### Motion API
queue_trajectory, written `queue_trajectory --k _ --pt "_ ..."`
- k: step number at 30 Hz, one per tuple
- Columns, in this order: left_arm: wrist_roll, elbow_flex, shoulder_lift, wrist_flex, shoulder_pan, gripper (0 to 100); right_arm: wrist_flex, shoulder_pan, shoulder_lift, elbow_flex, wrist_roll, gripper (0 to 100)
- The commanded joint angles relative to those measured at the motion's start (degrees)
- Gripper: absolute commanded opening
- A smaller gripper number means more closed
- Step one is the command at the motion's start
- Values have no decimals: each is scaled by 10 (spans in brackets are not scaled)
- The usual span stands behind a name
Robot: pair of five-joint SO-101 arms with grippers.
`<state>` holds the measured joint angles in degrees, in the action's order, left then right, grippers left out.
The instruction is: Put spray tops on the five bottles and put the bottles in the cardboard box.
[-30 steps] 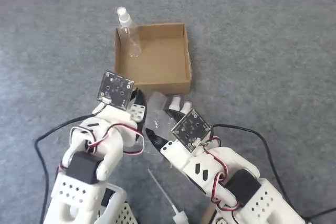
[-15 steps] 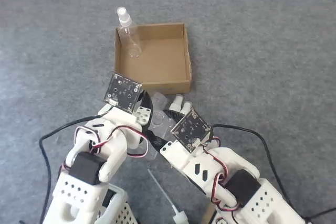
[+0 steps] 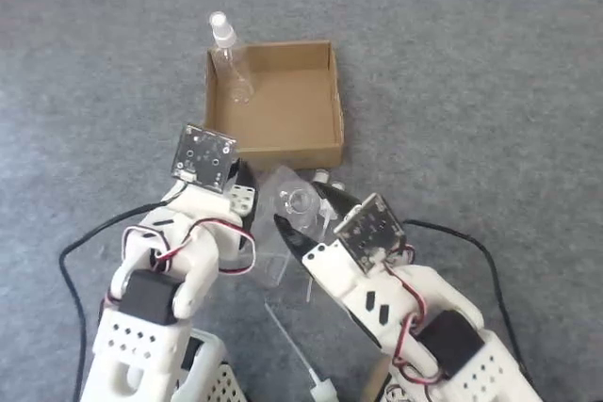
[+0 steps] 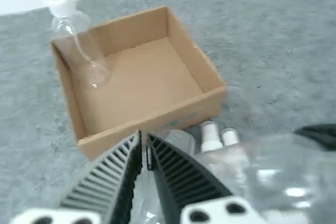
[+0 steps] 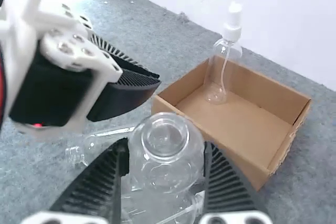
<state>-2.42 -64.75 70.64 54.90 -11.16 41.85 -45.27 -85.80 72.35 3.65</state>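
Open bottle [image 5: 163, 153] is clamped by the right gripper [image 5: 165, 148]; left gripper [image 4: 144, 139] is pinched together. Should be held steady, neck up, for the spray top [image 3: 323, 387].

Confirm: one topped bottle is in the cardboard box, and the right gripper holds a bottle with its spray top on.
No: the right wrist view shows the bottle in the right gripper open-necked, without a spray top. One topped bottle is in the cardboard box.

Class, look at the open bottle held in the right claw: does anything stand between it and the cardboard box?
Nothing tall does. White spray tops lie low before the cardboard box's near wall, and the left claw sits to one side. The bottle in the right claw could likely pass over.
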Motion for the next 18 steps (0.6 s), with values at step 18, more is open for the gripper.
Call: queue_trajectory --k 18 --pt "53 113 -1 135 48 55 32 169 -8 -70 4 26"
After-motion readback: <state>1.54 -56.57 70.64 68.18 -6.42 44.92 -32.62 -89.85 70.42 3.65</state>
